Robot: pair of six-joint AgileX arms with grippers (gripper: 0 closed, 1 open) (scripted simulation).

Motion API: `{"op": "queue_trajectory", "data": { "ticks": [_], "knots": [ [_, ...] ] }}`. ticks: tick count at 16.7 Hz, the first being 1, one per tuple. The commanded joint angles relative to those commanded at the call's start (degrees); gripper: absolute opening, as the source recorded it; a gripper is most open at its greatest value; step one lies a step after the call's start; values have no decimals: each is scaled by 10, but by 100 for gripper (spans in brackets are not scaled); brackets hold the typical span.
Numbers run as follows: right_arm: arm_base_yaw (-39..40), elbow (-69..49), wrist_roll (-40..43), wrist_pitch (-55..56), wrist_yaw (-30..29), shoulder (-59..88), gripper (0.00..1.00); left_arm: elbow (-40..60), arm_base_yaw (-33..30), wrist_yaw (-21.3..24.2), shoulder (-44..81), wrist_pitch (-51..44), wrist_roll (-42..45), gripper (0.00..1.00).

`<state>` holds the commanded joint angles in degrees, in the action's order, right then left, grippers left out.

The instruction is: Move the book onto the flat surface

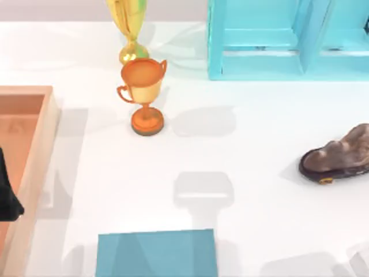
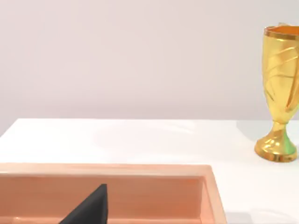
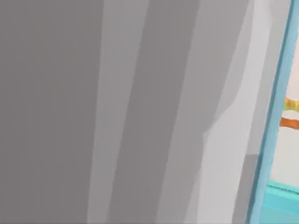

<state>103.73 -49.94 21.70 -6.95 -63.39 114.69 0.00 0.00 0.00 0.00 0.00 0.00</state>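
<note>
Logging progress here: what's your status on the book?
Left pincer over wooden tray, parked. Book flat on tabletop, near edge. Orange trophy and shoe stand apart.

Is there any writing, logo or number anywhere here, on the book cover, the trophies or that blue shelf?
No text can be read in these pictures.
The book: plain teal cover, no title.
The orange trophy and the gold trophy: no engraving visible.
The turquoise shelf unit and the wooden tray: no label or brand visible. The brown shoe: a small yellow-orange label, too small to read.
</note>
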Motion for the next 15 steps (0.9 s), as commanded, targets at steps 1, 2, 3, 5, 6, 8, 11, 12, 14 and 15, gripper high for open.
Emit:
{"op": "queue_trajectory", "data": {
  "ticks": [1, 2, 3, 5, 6, 8, 11, 12, 14, 15],
  "knots": [
    [16, -16, -37, -48, -9, 6, 100, 0, 0, 0, 0, 0, 0, 100],
    [31, -32, -74, -96, -18, 12, 100, 0, 0, 0, 0, 0, 0, 100],
    [45, -49, -111, -141, -29, 17, 100, 0, 0, 0, 0, 0, 0, 100],
    [69, -82, -183, -226, -51, 26, 100, 0, 0, 0, 0, 0, 0, 100],
    [78, -99, -216, -265, -63, 29, 100, 0, 0, 0, 0, 0, 0, 100],
    [93, -130, -278, -333, -85, 32, 100, 0, 0, 0, 0, 0, 0, 100],
    [103, -167, -347, -403, -113, 32, 100, 0, 0, 0, 0, 0, 0, 100],
    [103, -175, -360, -415, -118, 32, 100, 0, 0, 0, 0, 0, 0, 100],
    [103, -180, -369, -424, -122, 31, 100, 0, 0, 0, 0, 0, 0, 100],
    [103, -180, -369, -424, -122, 31, 100, 0, 0, 0, 0, 0, 0, 100]
  ]
}}
